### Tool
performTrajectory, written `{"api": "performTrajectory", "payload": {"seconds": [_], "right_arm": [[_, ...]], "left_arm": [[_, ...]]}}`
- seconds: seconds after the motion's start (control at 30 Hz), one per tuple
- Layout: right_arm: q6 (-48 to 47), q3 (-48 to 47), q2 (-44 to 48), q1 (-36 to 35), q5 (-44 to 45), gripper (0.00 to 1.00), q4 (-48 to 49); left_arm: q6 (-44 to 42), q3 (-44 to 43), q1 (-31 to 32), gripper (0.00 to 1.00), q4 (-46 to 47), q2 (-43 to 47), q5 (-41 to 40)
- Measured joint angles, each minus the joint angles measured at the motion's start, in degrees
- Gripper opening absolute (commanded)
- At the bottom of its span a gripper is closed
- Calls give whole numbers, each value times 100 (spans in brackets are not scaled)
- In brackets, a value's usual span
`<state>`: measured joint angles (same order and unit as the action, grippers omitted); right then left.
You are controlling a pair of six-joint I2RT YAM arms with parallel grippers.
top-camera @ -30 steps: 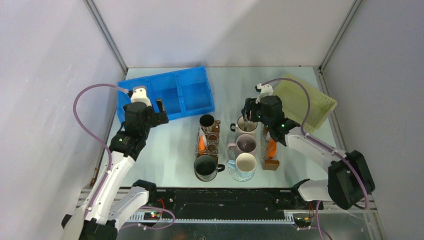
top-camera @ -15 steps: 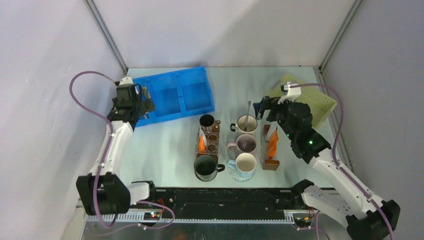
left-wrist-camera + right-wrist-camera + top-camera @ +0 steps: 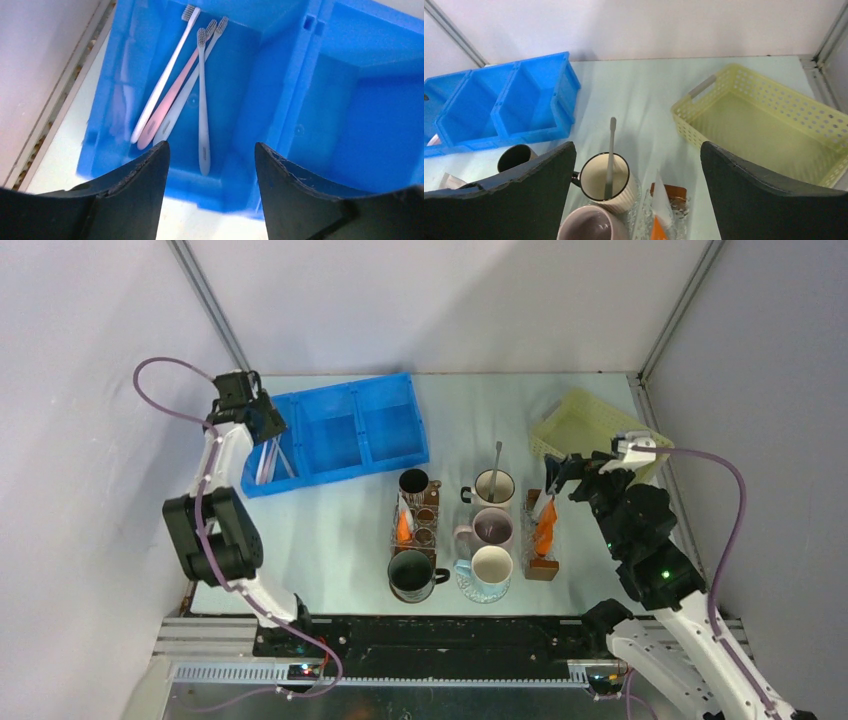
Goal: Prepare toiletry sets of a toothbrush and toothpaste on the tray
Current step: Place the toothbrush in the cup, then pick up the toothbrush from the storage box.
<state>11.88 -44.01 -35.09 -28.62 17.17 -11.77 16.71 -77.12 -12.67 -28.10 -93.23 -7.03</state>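
Left jaws (image 3: pixel 211 147) spread, nothing between them, hovering over the left compartment of the blue three-part bin (image 3: pixel 345 100). Four toothbrushes lie loose in that compartment: a white one (image 3: pixel 165 75), a pale pink one (image 3: pixel 175 92), and two pale grey ones (image 3: pixel 202 100) crossing over each other, bristle heads all toward the far wall.

Right jaws (image 3: pixel 638 146) spread wide, empty, held above the mug cluster. Just below them is a cream mug with a dark rim (image 3: pixel 624 191), with a grey toothbrush (image 3: pixel 610 150) standing in it, leaning on the rim.

Next to that mug is a clear box (image 3: pixel 541 565) holding an orange toothpaste tube (image 3: pixel 543 535), upright. A second orange tube (image 3: pixel 403 528) sits in another clear box left of the mugs. A pink mug (image 3: pixel 492 527), a white mug (image 3: pixel 491 565) and two dark mugs (image 3: pixel 410 573) stand mid-bench (image 3: pixel 340 530). A yellow perforated basket (image 3: pixel 749 120) is at far right, flat on the table.
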Motion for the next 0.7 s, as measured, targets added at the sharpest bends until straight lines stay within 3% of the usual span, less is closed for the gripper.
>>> {"api": "performTrajectory", "payload": {"seconds": [0.33, 0.7], "right_arm": [[-380, 356, 752, 0, 573, 99, -142], [-647, 540, 905, 4, 951, 99, -144]], "left_arm": [[107, -1139, -214, 45, -334, -1823, 275], [149, -1440, -240, 39, -610, -2691, 490]]}}
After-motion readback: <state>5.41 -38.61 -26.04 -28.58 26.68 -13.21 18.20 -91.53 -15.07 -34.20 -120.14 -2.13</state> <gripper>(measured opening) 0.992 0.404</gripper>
